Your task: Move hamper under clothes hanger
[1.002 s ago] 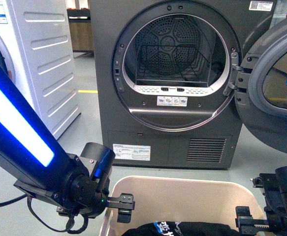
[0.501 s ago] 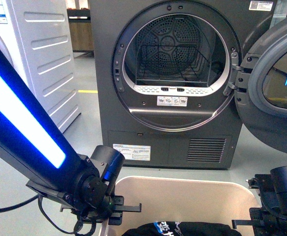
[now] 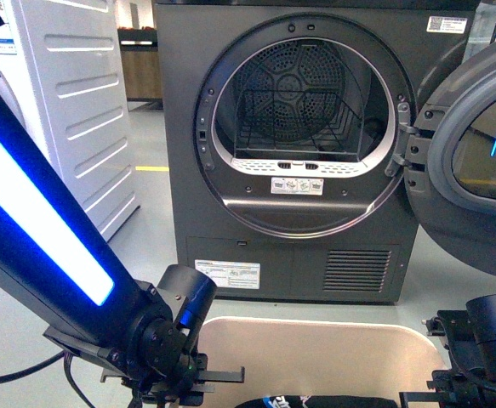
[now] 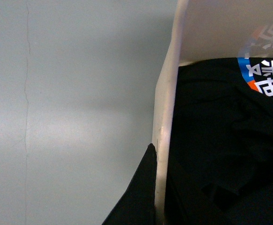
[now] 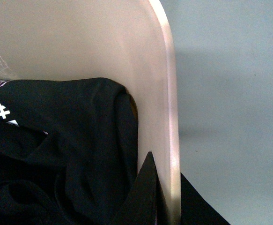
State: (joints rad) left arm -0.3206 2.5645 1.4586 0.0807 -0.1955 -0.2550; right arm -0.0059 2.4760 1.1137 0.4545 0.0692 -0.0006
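Your right claw (image 5: 170, 199) clamps the hamper (image 3: 316, 340) rim; the left claw (image 3: 215, 375) grips it too. The hamper sits just before the dryer (image 3: 299, 144), no clothes hanger visible: the move is not yet done.

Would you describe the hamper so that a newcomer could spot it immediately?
Find the dark grey front-loading dryer with its round door open. On the floor directly before it sits the beige plastic rectangular tub. Unlike its tall neighbours, it is low, open-topped and holds black clothing.
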